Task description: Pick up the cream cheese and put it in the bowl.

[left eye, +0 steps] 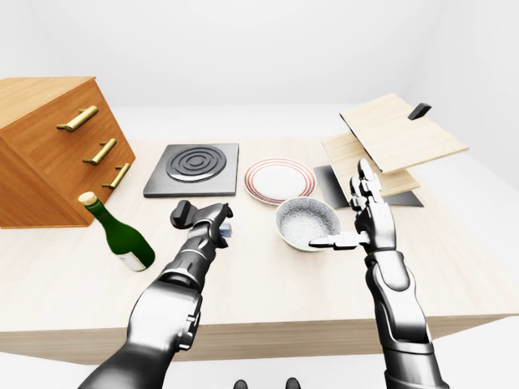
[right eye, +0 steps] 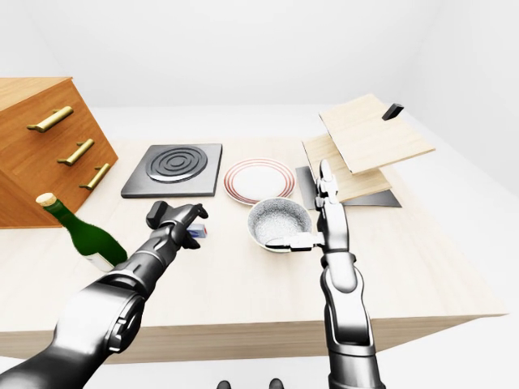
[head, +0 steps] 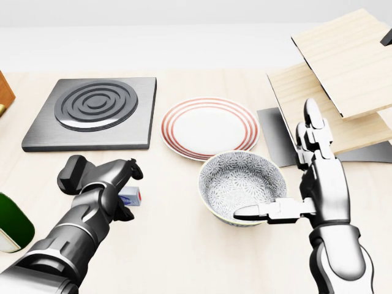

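The cream cheese (head: 131, 196) is a small blue, white and red box lying on the table, left of the bowl. My left hand (head: 104, 174) is right over it with the fingers curled above the box and the thumb at its near side; the fingers do not close round it. The grey speckled bowl (head: 242, 184) stands upright in the middle of the table. My right hand (head: 283, 184) is open and held upright at the bowl's right side, its thumb (head: 257, 212) reaching over the bowl's near rim.
A red-ringed plate (head: 209, 127) lies above the bowl and a black stove plate (head: 93, 112) to its left. A green wine bottle (left eye: 122, 233) stands at the left by a wooden drawer cabinet (left eye: 49, 150). Stacked wooden boards (left eye: 397, 142) lie at the right.
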Robot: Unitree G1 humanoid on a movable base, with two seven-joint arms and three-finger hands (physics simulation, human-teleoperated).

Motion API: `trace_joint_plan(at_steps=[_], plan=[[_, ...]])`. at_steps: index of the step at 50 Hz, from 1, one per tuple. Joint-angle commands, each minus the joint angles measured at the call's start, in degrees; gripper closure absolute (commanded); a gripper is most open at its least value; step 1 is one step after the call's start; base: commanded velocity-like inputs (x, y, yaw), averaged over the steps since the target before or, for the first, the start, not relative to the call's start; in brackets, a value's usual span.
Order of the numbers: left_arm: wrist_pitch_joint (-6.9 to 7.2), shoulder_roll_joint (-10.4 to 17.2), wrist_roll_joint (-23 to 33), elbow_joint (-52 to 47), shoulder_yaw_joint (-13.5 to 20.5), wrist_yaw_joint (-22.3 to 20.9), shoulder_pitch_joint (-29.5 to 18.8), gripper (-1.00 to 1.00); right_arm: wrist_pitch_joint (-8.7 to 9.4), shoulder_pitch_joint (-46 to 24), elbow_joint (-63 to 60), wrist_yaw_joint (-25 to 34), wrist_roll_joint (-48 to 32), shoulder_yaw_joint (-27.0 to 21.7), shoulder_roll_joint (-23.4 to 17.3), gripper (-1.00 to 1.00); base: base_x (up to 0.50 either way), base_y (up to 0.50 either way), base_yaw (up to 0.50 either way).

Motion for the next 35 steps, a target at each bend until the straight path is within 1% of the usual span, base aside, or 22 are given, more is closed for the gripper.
trace_joint_plan(at_steps=[1,3,4,6,7,9,17,21,23,31,35], plan=[[0.0,-0.08,-1.0,-2.24,0.7,-0.44,0.95,-0.22,0.0,-0.22,-0.79,-0.29,0.5,-0.03,0.01,-1.0,0.0,0.0,0.0],[0.0,-0.01,-1.04,-2.13,0.84,-0.18,1.01,-0.17,0.0,-0.27,-0.48,-0.3,0.42,0.02,0.02,-1.0,0.0,0.0,0.0],[0.0,0.06,-1.14,-2.11,1.0,0.03,0.97,0.03,0.0,-0.26,-0.56,-0.32,0.4,0.04,0.04,-1.0,0.0,0.0,0.0],[0.0,0.18,-1.01,-2.04,1.0,0.48,1.0,0.22,0.0,-0.14,-0.6,-0.31,0.35,0.09,0.08,-1.0,0.0,0.0,0.0],[0.0,0.19,-1.07,-2.06,1.07,0.5,1.0,0.36,0.0,-0.09,-0.69,-0.29,0.34,0.1,0.08,-1.0,0.0,0.0,0.0],[0.0,0.3,-1.13,-2.04,1.24,1.66,1.0,1.0,0.0,0.06,-1.19,-0.23,0.35,0.12,0.11,-1.0,0.0,0.0,0.0],[0.0,0.4,-2.07,-1.44,2.01,4.34,1.61,1.0,0.0,0.22,-1.49,-0.22,0.23,0.22,0.22,-1.0,0.0,0.0,0.0],[0.0,0.72,-2.49,-1.46,2.37,4.94,1.49,1.0,0.0,0.23,-1.36,-0.28,0.03,0.43,0.32,-1.0,0.0,0.0,0.0],[0.0,0.98,-2.84,-1.81,2.51,6.14,1.09,1.0,0.0,0.16,-1.08,-0.3,-0.09,0.54,0.36,-1.0,0.0,0.0,0.0],[0.0,0.93,-2.03,-6.02,0.21,5.09,-1.09,1.0,0.0,0.23,-1.17,-0.34,-0.34,0.77,0.48,-1.0,0.0,0.0,0.0],[0.0,0.18,0.91,-12.35,-1.76,3.81,-0.54,1.0,0.0,0.27,-1.48,-0.23,-0.19,0.56,0.43,-1.0,0.0,0.0,0.0]])
